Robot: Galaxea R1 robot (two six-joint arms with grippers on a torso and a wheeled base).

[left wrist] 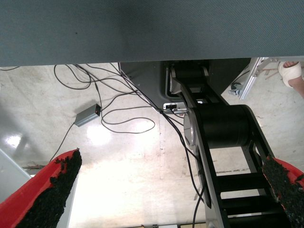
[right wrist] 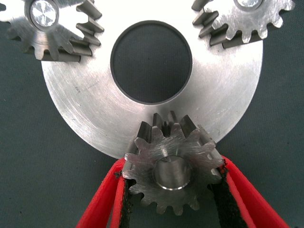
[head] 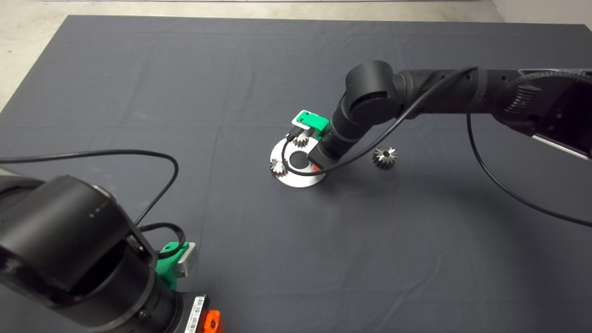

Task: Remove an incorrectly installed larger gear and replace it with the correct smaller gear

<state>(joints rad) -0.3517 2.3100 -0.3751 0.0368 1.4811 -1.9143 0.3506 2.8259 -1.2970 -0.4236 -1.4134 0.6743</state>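
My right gripper (right wrist: 172, 166) is over the near-right rim of the round silver plate (head: 298, 179), shut on the smaller gear (right wrist: 173, 173). The gear sits upright at the plate's (right wrist: 85, 99) edge, with a shaft end showing in its centre hole. Two other small silver gears stand on the plate, one at the back (head: 301, 138) and one at the left (head: 278, 166). The larger gear (head: 384, 157), darker with coarse teeth, lies on the mat to the right of the plate, apart from it. My left gripper (left wrist: 171, 161) is parked at the lower left, open and empty.
The right arm (head: 439, 88) reaches in from the right above the mat, with its black cable (head: 499, 185) hanging over the mat. The left arm (head: 69, 249) fills the lower left corner. The left wrist view shows floor cables and a person's foot (left wrist: 292, 73).
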